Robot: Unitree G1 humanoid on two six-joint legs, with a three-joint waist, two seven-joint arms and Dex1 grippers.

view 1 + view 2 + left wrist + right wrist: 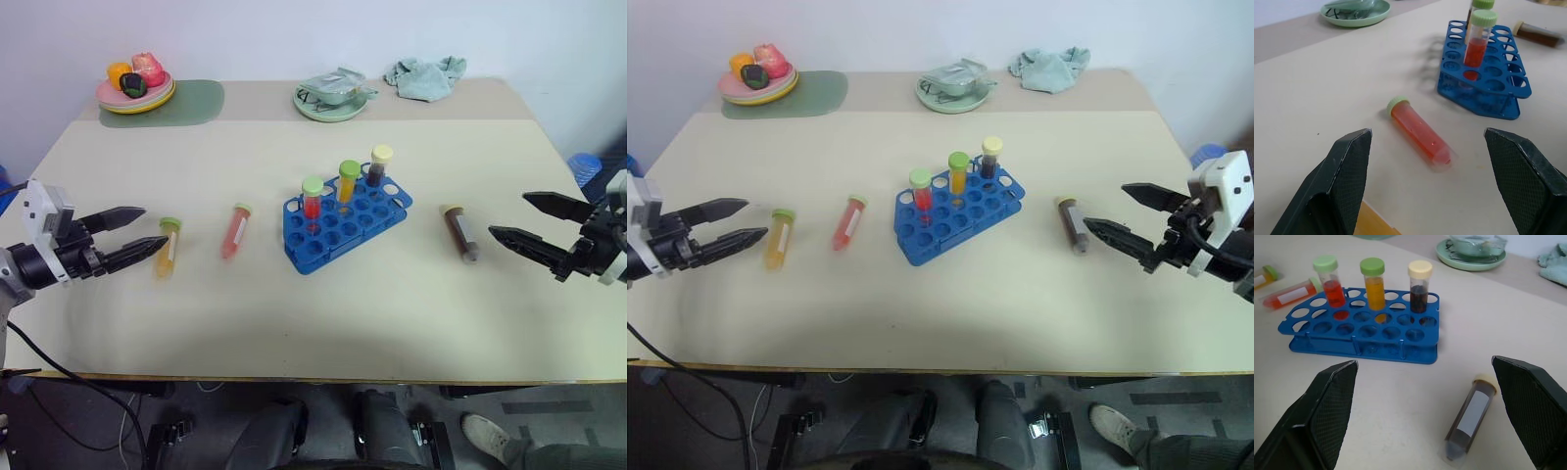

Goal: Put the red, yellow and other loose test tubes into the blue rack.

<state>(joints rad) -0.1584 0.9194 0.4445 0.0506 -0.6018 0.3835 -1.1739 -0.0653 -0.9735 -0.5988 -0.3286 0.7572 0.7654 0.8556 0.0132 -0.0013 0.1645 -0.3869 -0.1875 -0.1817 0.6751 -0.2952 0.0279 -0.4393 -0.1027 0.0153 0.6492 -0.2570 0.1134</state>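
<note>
Still at the approach step, both claws released, left claw (pixel 137 233) just beside the yellow tube (pixel 168 248), red tube (pixel 236 230) and brown tube (pixel 460 233) lying loose on the worktop (pixel 392 313) flanking the blue rack (pixel 345 223); next, lowering and closing on one.

At the far edge of the beige worktop (pixel 294 323), a plate of toy fruit (pixel 135 88) sits on a green mat (pixel 191 101); a green dish (pixel 331 98) and a crumpled teal cloth (pixel 424 77) lie further right.
</note>
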